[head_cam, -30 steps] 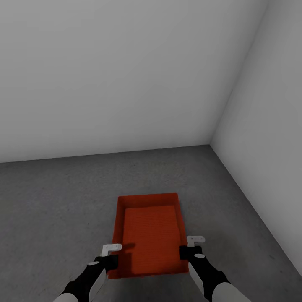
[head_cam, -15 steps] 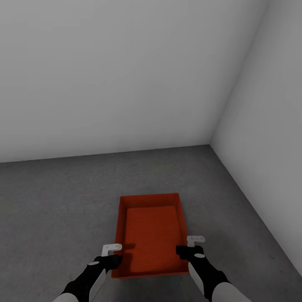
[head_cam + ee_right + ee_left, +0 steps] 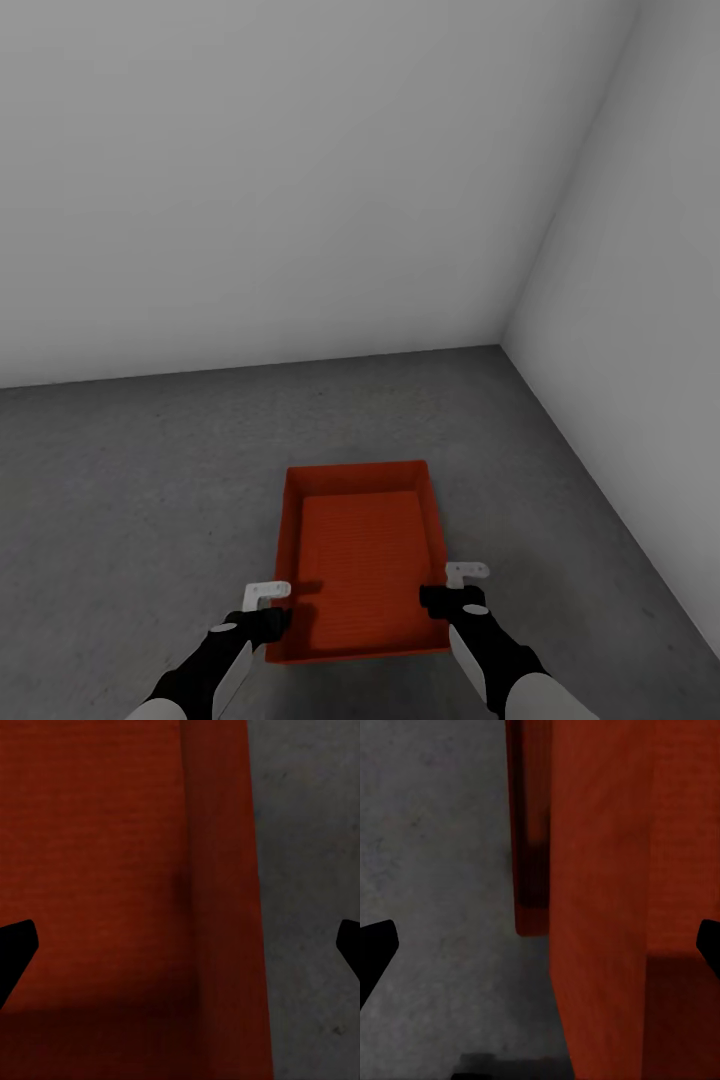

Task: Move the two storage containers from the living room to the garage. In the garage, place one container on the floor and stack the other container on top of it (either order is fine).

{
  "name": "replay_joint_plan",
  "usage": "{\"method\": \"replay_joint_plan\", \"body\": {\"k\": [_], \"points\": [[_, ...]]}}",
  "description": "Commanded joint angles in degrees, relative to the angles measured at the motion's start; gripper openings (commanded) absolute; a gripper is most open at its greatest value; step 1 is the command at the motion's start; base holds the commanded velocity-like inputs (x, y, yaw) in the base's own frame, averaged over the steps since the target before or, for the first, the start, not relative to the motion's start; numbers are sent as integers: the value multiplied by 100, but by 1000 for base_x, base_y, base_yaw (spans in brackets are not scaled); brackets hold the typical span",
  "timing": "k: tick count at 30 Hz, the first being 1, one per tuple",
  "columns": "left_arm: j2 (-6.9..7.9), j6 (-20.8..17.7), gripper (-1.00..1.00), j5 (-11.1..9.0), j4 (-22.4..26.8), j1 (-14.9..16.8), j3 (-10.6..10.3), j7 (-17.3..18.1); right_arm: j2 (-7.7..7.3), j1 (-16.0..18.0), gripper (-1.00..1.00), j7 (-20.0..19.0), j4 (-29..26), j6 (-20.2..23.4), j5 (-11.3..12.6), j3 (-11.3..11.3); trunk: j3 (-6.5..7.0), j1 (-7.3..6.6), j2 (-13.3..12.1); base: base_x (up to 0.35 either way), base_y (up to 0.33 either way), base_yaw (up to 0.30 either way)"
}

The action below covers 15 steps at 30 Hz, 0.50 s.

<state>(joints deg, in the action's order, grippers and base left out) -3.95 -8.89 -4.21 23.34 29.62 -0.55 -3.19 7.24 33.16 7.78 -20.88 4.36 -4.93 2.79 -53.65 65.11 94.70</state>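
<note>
An orange-red storage container lies open side up on the dark grey garage floor, near the corner of two walls. In the left wrist view its side wall has a darker orange-red edge beside it, apparently the second container underneath. My left gripper is open at the near left corner, with its fingertips either side of that wall. At the near right corner my right gripper is open too, straddling the right wall.
Plain grey-white walls meet in a corner beyond the container. The right wall runs close along the right side. Bare concrete spreads to the left and ahead.
One second ago the container looked offset, slightly further left. It has since settled slightly to the right. Both grippers have stayed at its near corners.
</note>
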Motion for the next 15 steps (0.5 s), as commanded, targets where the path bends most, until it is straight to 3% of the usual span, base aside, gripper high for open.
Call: {"method": "replay_joint_plan", "body": {"k": [1, 15], "points": [[-1, -37, 100, -45, 13, 0, -7, -24, 5, -1, 100, 6, -12, 39, -52, 29, -4, 0, 2, 0, 0, 0], [-1, -43, 100, -45, 13, 0, -7, -24, 5, -1, 100, 7, -12, 39, -52, 29, -4, 0, 2, 0, 0, 0]]}}
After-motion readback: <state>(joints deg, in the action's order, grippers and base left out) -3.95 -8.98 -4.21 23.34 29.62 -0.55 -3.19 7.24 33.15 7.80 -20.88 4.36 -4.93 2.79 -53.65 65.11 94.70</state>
